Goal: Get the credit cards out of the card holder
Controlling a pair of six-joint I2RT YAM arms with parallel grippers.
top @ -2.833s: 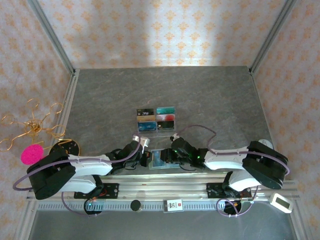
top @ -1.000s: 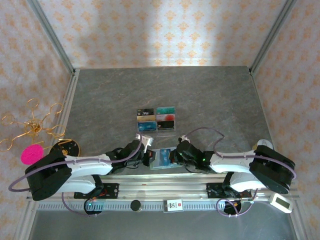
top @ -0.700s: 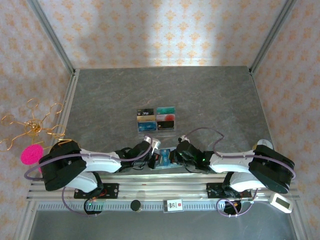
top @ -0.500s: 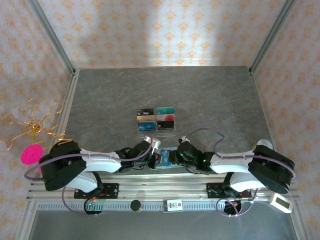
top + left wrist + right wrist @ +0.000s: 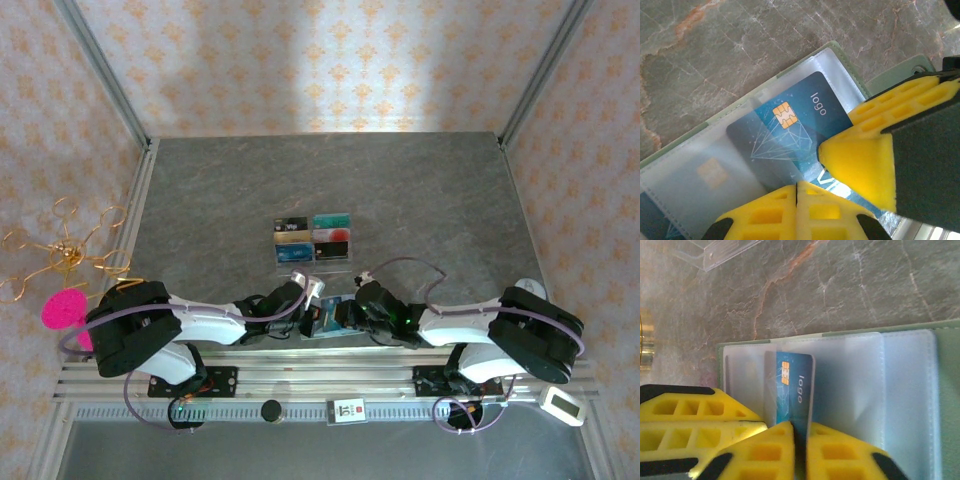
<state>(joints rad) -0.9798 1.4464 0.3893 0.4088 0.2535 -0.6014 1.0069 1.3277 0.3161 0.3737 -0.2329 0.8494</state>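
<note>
Thin, stiff, probably slick, the blue credit card pokes from the floppy card holder — left gripper and right gripper both closed; pinch its free end.

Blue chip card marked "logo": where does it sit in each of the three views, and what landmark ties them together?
Top external: blue card low centre, just below the clear tray.
Left wrist: blue card centre, lying diagonally, chip toward the upper left.
Right wrist: blue card lower centre, upright in frame, chip at top.
Shared landmark: the card holder, its pale green border framing the clear pockets.
</note>
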